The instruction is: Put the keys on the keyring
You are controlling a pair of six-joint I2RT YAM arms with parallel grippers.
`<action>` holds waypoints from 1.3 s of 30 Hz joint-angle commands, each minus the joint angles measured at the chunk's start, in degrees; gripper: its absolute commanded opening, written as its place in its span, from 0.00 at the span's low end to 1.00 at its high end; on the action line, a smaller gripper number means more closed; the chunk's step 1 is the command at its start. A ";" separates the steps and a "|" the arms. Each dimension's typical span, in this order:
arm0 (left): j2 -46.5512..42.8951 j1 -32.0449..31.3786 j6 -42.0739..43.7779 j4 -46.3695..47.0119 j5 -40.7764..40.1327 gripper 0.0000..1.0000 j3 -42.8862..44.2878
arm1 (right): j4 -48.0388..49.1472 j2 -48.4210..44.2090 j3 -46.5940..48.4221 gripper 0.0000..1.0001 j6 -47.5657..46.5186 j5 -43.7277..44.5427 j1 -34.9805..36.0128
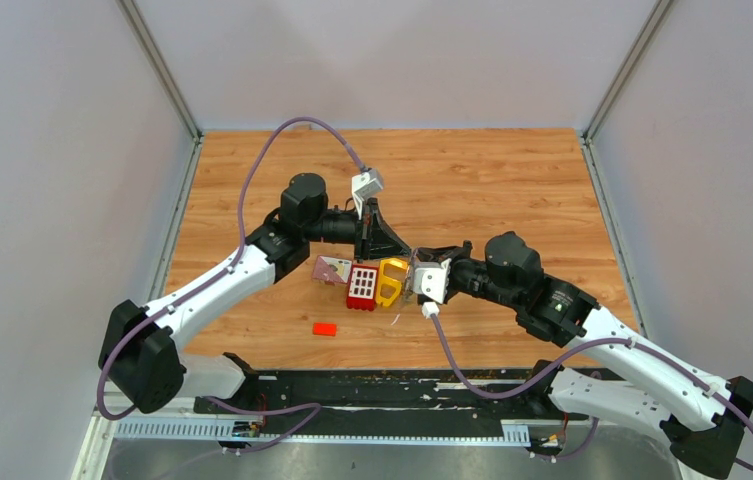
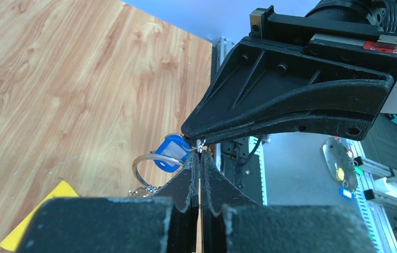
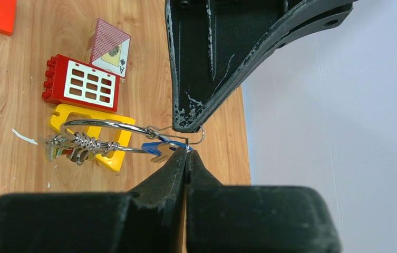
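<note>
Both arms meet over the middle of the table [image 1: 512, 180], just right of the yellow frame [image 3: 85, 112].

Left gripper [image 2: 200, 156]: fingers pressed flat together with no gap. A sliver of silver wire sticks out at the very tip, so it has a pinch on the keyring [image 3: 99, 123].

Right gripper [image 3: 186, 156]: fingers likewise closed tight. The ring's wire runs straight into the tips, held there. In the left wrist view its tip comes down to touch the left tips; in the right wrist view the left tip stands just above the right tips, a small wire hook [image 3: 200, 138] showing beside them.

The keyring stretches from the pinch point back over the yellow frame, its far curve lying above the frame's opening. I cannot tell whether it rests on the frame or hangs just above.

Keys [image 3: 73, 146]: a silver bunch on the ring beside the frame's near-right edge, with coiled wire beside it on the ring. One blue-headed key [image 2: 171, 153] sits close to the pinch, off the frame's right corner. The heads in the bunch are too small to tell colours.

Around the frame:
- A red brick with a white window grid [image 3: 80, 82] is touching or just beside its left side.
- A playing card [image 3: 110, 49] lies beyond the brick, one corner at it.
- A small orange-red block [image 3: 1, 16] lies well apart.
- A white scrap [image 3: 23, 136] is on the wood just in front of the frame.
</note>
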 commanded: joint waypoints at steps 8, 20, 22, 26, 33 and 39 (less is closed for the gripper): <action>0.49 -0.89 -0.47 2.38 1.09 0.00 0.19 | 3.01 -0.83 1.52 0.00 0.57 -0.31 0.79; 0.56 -1.14 0.05 2.04 1.17 0.00 0.03 | 3.09 -1.27 1.35 0.00 0.43 0.20 0.76; 0.59 -1.16 -0.01 2.03 1.17 0.00 -0.02 | 3.12 -1.35 1.39 0.00 0.39 0.20 0.75; 0.78 -1.16 0.07 2.08 1.25 0.00 -0.02 | 3.17 -1.39 1.32 0.00 0.35 0.13 0.74; 0.75 -1.16 0.32 1.88 1.19 0.00 -0.11 | 3.21 -1.83 1.28 0.00 -0.04 0.46 0.77; 0.87 -1.24 0.35 1.79 1.17 0.00 -0.11 | 3.17 -2.02 1.23 0.00 0.00 0.31 0.77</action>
